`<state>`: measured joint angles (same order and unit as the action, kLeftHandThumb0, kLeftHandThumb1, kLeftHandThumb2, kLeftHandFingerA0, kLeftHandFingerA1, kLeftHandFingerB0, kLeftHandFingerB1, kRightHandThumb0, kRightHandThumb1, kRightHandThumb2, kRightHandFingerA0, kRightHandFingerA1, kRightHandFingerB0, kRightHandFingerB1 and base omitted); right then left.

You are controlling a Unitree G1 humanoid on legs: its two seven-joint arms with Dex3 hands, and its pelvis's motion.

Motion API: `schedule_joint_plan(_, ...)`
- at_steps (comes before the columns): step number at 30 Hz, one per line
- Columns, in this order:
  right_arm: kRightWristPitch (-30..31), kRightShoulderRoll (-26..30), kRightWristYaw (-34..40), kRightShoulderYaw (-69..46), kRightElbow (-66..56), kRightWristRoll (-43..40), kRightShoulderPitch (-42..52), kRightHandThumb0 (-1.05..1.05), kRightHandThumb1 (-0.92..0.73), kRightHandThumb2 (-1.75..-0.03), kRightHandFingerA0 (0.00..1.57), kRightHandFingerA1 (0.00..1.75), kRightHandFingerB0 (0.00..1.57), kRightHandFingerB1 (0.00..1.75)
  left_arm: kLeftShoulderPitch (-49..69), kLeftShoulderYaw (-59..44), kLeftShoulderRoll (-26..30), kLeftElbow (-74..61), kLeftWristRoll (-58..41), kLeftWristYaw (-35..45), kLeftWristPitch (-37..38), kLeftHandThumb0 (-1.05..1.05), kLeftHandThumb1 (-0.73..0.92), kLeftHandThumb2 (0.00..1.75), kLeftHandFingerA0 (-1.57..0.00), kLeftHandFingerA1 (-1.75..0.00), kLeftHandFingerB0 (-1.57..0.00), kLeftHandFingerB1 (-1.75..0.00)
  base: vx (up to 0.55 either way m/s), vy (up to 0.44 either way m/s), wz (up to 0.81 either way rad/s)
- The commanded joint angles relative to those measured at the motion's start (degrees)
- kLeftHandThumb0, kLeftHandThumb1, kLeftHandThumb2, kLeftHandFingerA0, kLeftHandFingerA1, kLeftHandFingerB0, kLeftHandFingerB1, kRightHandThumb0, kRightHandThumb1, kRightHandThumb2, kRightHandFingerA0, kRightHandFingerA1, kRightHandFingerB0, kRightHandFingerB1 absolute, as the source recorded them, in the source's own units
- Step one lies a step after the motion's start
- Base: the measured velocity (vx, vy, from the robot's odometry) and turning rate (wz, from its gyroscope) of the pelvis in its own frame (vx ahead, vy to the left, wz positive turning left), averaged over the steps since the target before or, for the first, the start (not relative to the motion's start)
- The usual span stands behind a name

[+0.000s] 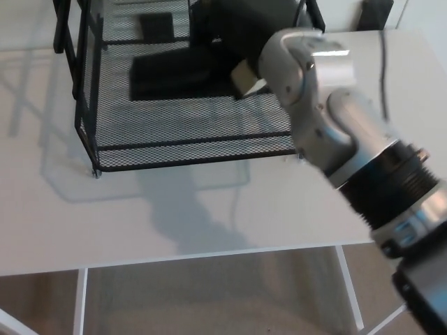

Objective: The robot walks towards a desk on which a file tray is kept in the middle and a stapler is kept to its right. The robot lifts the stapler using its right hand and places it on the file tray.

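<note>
The right hand was positioned over the rear of the file tray, which stood on the tabletop. Whether the hand was closed on anything could not be determined. A black oblong body, taken to be the stapler, lay on or just above the tray's mesh floor, adjoining the hand. The stapler was judged rigid, compact and fairly dense, with a smooth casing. Recommended hold: across both sides at mid-length, not by the hinged top arm.
</note>
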<state>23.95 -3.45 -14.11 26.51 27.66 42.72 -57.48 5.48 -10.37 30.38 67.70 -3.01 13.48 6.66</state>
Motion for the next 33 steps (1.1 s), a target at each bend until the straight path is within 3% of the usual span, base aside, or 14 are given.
schedule_joint_plan(1,3.52,-3.52,6.43,-6.25,1.15,-4.79,2.65,-0.22,-0.72,-0.8,0.76,1.74,0.63,1.55,0.5,0.27,0.59,-0.16,0.94,0.21,2.3,-0.5,0.55,0.97,-0.55,-0.64,-0.3,-0.51,0.0,0.0,0.0)
schedule_joint_plan(2,3.3,-3.95,7.08,-6.84,1.36,-4.98,3.1,-0.2,-0.7,-0.85,0.77,1.75,0.64,1.59,0.61,0.32,0.66,-0.3,0.94,0.54,2.29,-0.57,0.7,0.62,-0.56,-0.46,-0.41,-0.38,0.0,0.0,0.0)
schedule_joint_plan(3,2.05,-4.15,7.84,-7.6,1.88,-5.59,3.84,-0.1,-0.63,-0.94,0.88,1.7,0.68,1.48,0.68,0.34,0.68,-0.45,0.93,0.57,2.04,-0.58,0.7,0.62,-0.56,-0.46,-0.39,-0.37,0.0,0.0,0.0)
schedule_joint_plan(4,1.82,-4.02,7.42,-7.92,2.22,-5.87,3.9,-0.19,-0.62,-0.94,0.86,1.57,0.76,1.15,0.29,0.34,0.6,0.11,0.96,0.32,1.66,-0.58,0.71,0.62,-0.55,-0.45,-0.38,-0.36,0.0,0.0,0.0)
schedule_joint_plan(6,2.37,-3.83,6.48,-8.08,2.2,-5.86,3.62,-0.27,-0.73,-0.63,0.69,1.3,0.65,0.55,0.23,0.31,0.52,0.41,0.9,0.18,1.85,-0.59,0.7,0.62,-0.56,-0.46,-0.39,-0.37,0.0,0.0,0.0)
schedule_joint_plan(7,2.46,-3.69,6.37,-7.92,2.4,-5.68,3.49,-0.27,-0.73,-0.63,0.69,1.3,0.65,0.55,0.19,0.24,0.5,0.59,0.82,0.27,1.97,-0.59,0.7,0.62,-0.56,-0.46,-0.39,-0.37,0.0,0.0,0.0)
schedule_joint_plan(9,4.29,-3.02,3.93,-7.38,1.87,-5.59,3.53,-0.36,-0.74,-0.61,0.64,1.14,0.39,0.34,0.48,0.49,0.56,0.52,1.01,0.67,1.94,-0.59,0.7,0.62,-0.54,-0.46,-0.39,-0.37,0.0,0.0,0.0)
schedule_joint_plan(10,4.36,-0.53,-1.77,-5.26,1.15,-4.86,2.23,-0.53,-0.7,-0.64,0.13,0.51,0.07,0.22,0.61,0.18,0.51,0.42,0.6,1.23,2.17,-0.58,0.7,0.62,-0.54,-0.46,-0.38,-0.37,0.0,0.0,0.0)
schedule_joint_plan(11,5.96,-0.1,-3.85,-4.77,1.2,-4.78,1.18,-0.71,-0.48,-0.86,0.0,0.25,0.0,0.19,0.45,0.2,0.44,0.49,0.66,0.92,1.91,-0.59,0.69,0.62,-0.55,-0.46,-0.39,-0.37,0.0,0.0,0.0)
schedule_joint_plan(12,6.87,0.55,-5.85,-4.12,1.3,-4.71,0.12,-0.93,-0.52,-0.83,0.0,0.03,0.0,0.03,0.51,0.31,0.45,0.39,0.79,0.88,2.02,-0.59,0.7,0.62,-0.55,-0.46,-0.38,-0.37,0.0,0.0,0.0)
schedule_joint_plan(21,4.24,4.92,-9.89,1.46,2.66,-3.44,-6.04,-0.98,-0.57,-0.85,0.0,0.11,0.0,0.04,0.58,0.5,0.85,0.55,1.15,0.13,1.77,-0.61,0.68,0.63,-0.57,-0.46,-0.41,-0.38,0.0,0.0,0.0)
schedule_joint_plan(22,3.89,5.75,-10.94,3.05,2.56,-2.52,-7.02,-0.99,-0.57,-0.87,0.0,0.13,0.0,0.05,0.63,0.89,0.89,0.4,1.64,-0.26,1.99,-0.54,0.55,0.98,-0.57,-0.64,-0.29,-0.5,0.0,0.0,0.0)
schedule_joint_plan(23,3.32,6.26,-11.03,3.75,2.21,-2.35,-7.32,-0.97,-0.56,-0.88,0.0,0.15,0.0,0.07,0.42,0.8,0.88,0.67,1.53,-0.09,1.72,-0.6,0.69,0.62,-0.58,-0.46,-0.41,-0.38,0.0,0.0,0.0)
schedule_joint_plan(33,4.18,4.15,-11.69,3.8,0.55,-4.49,-10.48,-1.01,-0.57,-0.88,0.0,0.09,0.0,0.01,0.47,1.49,0.64,0.63,2.16,-1.0,0.97,-0.6,0.69,0.63,-0.59,-0.46,-0.41,-0.38,0.0,0.0,0.0)
